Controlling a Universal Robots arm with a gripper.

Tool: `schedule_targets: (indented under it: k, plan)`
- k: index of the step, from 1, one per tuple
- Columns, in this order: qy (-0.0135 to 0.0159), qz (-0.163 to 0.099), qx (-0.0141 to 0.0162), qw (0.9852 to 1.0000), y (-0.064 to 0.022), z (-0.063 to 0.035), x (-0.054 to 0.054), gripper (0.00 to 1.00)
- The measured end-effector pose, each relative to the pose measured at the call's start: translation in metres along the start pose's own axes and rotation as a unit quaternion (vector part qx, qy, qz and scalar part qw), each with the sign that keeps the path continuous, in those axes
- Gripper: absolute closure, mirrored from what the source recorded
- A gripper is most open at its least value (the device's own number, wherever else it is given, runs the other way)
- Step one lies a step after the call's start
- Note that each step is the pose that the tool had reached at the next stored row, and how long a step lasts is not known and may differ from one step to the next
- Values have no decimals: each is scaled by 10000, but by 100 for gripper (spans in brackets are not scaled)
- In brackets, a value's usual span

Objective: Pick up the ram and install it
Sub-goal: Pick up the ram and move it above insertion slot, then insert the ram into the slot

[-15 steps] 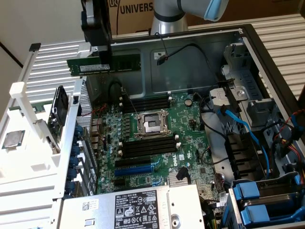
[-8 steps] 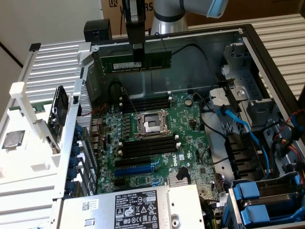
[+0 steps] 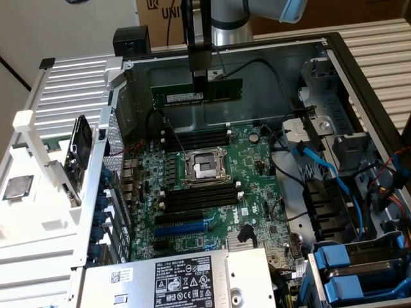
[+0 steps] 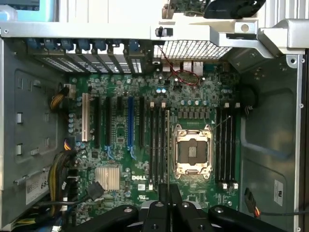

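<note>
We are looking into an open computer case [image 3: 270,106], with a green motherboard [image 3: 253,192] sitting flat on its floor. The ram [image 3: 225,90] is hanging level in the air, clear of the board, showing against the case's far wall past the black memory slots [image 3: 196,137] that are flanking the processor socket [image 3: 207,165]. The gripper [image 3: 200,86] is coming down from above and clamping the ram near its middle, its fingers pressing together on the thin green stick, beside the white label [image 3: 183,97]
</note>
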State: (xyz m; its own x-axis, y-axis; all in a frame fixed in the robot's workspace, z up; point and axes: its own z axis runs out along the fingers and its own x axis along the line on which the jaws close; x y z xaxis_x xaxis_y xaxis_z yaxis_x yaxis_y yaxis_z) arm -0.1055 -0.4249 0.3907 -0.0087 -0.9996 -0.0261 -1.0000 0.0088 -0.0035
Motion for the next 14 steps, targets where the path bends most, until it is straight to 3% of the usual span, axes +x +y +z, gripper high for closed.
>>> schedule_targets:
  k: [2, 14]
  plan:
    - [-3, 5, 11, 10000, 1, 54, 2, 88]
    - [-3, 6, 12, 10000, 1, 63, 3, 88]
